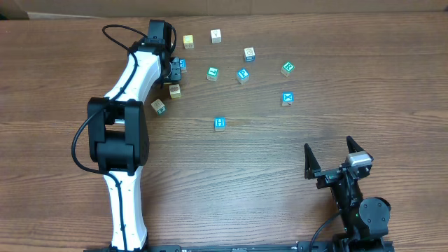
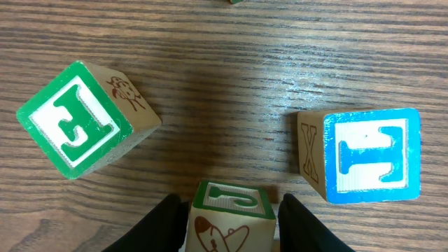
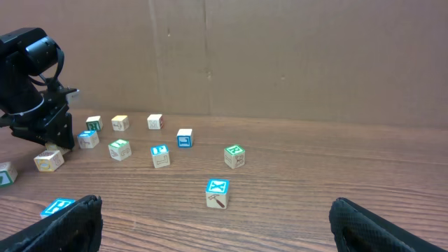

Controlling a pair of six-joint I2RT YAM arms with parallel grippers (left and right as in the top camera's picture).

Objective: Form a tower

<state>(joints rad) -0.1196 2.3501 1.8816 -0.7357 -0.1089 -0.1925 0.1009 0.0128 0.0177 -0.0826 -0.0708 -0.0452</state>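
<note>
Far side of table point(image 1: 231, 182) | left tool point(image 2: 231, 213) narrow, gripping green-topped cube point(image 2: 232, 198) | right tool point(image 1: 328, 145) wide apart, touching nothing

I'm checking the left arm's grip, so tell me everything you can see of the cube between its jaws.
The wooden cube is pale, its top face white with a green border and green J-like letter, its near side showing a brown drawing, perhaps an airplane. It sits upright between the black jaws of the left gripper, which appear to touch both sides. Its base is out of frame.
</note>
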